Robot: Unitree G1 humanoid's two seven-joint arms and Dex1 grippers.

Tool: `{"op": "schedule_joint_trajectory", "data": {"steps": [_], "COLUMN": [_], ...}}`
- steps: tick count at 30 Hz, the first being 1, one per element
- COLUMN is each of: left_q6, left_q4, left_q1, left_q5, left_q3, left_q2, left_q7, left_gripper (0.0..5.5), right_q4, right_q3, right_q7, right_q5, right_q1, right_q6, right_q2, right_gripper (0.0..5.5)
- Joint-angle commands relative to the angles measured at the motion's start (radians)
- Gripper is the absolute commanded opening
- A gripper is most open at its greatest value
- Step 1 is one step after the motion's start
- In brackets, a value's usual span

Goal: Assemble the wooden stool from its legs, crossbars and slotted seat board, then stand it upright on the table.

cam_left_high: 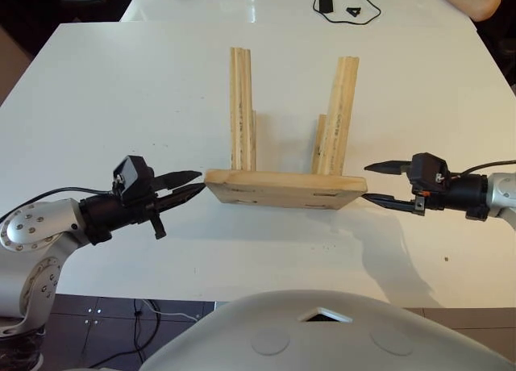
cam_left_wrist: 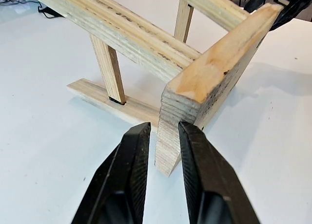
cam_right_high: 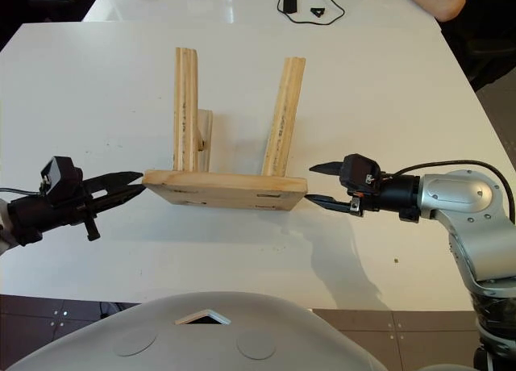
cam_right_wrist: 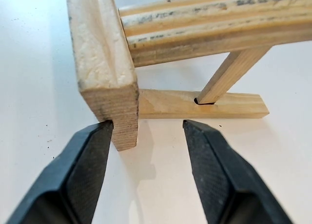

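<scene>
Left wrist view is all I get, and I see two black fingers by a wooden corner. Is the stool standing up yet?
Observer: No. The stool lies on its side on the table. Its seat board is on edge nearest the robot, and the legs point away.
Operator: Where's the other arm?
Observer: The right gripper is at the seat board's opposite end, about half open.
Operator: Is mine grabbing the wood properly?
Observer: From above, the left gripper only just reaches the board's left end with its tips.
</scene>
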Motion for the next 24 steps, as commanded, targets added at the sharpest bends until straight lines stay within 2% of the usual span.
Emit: {"op": "schedule_joint_trajectory", "data": {"steps": [1,5,9,17,21,24], "left_q6": [-0.073,-0.105,-0.124,-0.245,-0.35,-0.408], "left_q4": [0.041,0.083,0.115,0.256,0.329,0.38], "left_q1": [0.035,0.034,0.035,-0.023,-0.071,-0.125], "left_q5": [0.069,0.103,0.128,0.259,0.334,0.351], "left_q3": [-0.1,-0.101,-0.114,-0.178,-0.222,-0.246], "left_q2": [0.017,0.031,0.05,0.038,0.015,-0.058], "left_q7": [-0.092,-0.11,-0.147,-0.142,-0.131,-0.076], "left_gripper": [1.1,1.1,1.65,2.89,2.89,2.89], "right_q4": [0.01,0.024,0.08,0.222,0.251,0.274], "right_q3": [0.049,0.044,0.053,0.125,0.157,0.205], "right_q7": [0.043,0.054,0.064,0.079,0.075,0.079], "right_q5": [0.047,0.063,0.052,-0.035,-0.031,-0.051], "right_q1": [0.001,0.001,-0.006,-0.014,-0.02,-0.044], "right_q6": [-0.029,-0.032,-0.049,-0.136,-0.144,-0.156], "right_q2": [0.018,0.006,-0.002,-0.003,0.029,0.048], "right_gripper": [2.67,2.67,2.67,3.78,3.78,3.78]}}
